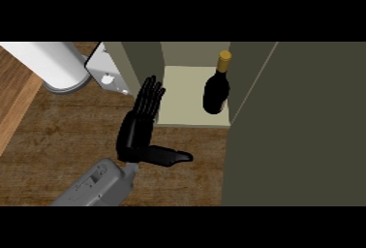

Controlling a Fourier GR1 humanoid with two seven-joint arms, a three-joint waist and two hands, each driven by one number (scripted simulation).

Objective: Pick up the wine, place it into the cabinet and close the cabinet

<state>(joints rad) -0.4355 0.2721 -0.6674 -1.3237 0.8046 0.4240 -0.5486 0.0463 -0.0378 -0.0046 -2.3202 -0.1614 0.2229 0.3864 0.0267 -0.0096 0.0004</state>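
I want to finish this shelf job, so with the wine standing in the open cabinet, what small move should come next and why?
Probably swing the left hand rightward behind the cabinet door to start pushing it shut. The wine bottle already stands upright inside the cabinet, and the hand is open, fingers straight, holding nothing, so only the closing seems left.

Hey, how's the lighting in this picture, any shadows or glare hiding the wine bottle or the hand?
Head view: lighting is even, no glare. The wine bottle is very dark, yet stands out against the pale cabinet shelf. The open left hand is black with little surface detail. The cabinet door at the right is a flat, dim olive.
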